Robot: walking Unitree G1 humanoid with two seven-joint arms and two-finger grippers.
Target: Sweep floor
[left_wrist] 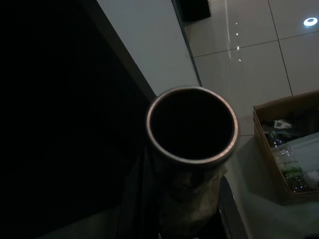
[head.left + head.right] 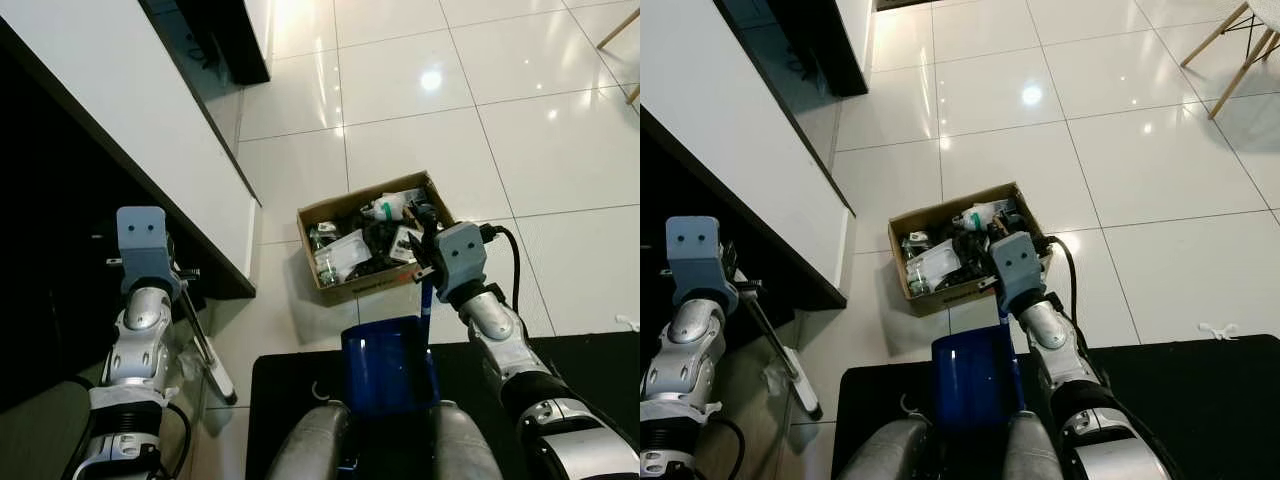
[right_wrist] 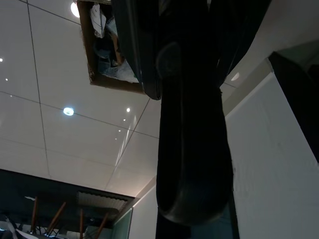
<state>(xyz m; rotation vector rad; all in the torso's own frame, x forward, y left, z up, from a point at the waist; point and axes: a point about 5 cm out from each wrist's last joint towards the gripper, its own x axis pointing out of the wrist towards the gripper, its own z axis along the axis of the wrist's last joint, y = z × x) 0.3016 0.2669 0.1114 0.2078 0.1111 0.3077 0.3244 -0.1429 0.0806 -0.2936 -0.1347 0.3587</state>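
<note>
The broom handle is gripped by the left gripper, the blue dustpan at six o'clock of the right gripper, finger state untellable.

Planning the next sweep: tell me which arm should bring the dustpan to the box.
Right. The right gripper holds the blue dustpan beside the box; the left gripper holds the broom by the cabinet.
</note>
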